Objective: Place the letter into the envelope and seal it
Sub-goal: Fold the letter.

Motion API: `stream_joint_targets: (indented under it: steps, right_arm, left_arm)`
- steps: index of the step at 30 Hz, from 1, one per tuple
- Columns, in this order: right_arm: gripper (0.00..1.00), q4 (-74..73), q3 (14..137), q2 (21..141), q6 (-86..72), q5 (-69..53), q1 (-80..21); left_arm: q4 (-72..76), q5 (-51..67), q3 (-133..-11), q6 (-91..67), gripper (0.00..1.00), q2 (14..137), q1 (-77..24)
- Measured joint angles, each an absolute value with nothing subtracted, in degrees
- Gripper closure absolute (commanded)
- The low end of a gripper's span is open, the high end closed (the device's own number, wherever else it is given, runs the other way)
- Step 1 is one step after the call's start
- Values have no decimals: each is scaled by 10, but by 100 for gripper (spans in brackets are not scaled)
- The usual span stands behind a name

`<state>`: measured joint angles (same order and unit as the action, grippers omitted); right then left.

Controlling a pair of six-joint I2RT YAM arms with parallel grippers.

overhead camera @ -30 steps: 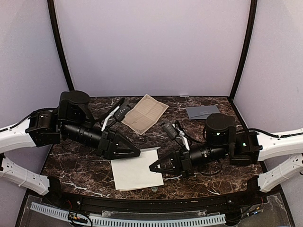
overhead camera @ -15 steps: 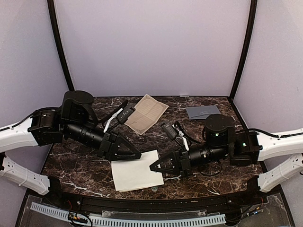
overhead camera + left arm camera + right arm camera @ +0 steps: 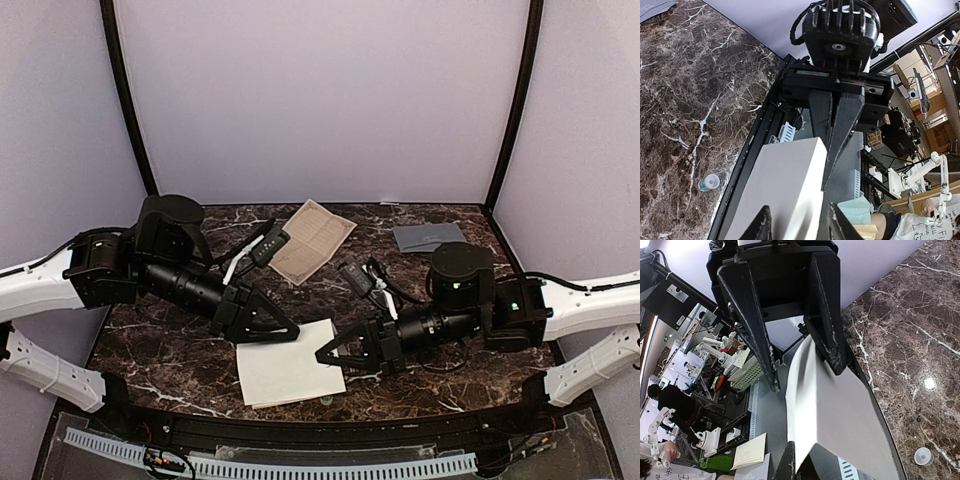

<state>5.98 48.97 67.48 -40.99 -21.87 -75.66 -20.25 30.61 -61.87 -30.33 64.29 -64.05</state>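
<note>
Both arms reach low and inward, right gripper (image 3: 325,356) pinched on an edge of the white letter (image 3: 285,370), left gripper (image 3: 285,332) partly open and closing around it, the grey envelope (image 3: 428,237) flat at the table (image 3: 170,350)'s far-right corner.

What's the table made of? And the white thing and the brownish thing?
The table looks like polished marble or a marble-look top: dark brown with white veins and a shiny light spot. The white sheet looks like plain matte paper, since it curves where it is lifted. The tan sheet seems to be thin paper with rows of print.
</note>
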Motion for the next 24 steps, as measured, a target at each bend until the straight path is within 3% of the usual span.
stream_joint_targets:
  steps: [4,12,22,24]
  right_arm:
    - [100,60,490,679,-410,-219,-757]
    - [100,60,490,681,-410,-218,-757]
    - [100,54,490,681,-410,-208,-757]
    - [90,53,490,681,-410,-207,-757]
  left_arm:
    - [-203,306,-619,-301,78,645,-641]
    - [-203,306,-619,-298,82,645,-642]
    - [-203,313,-619,-295,100,645,-642]
    - [-202,315,-619,-293,100,645,-642]
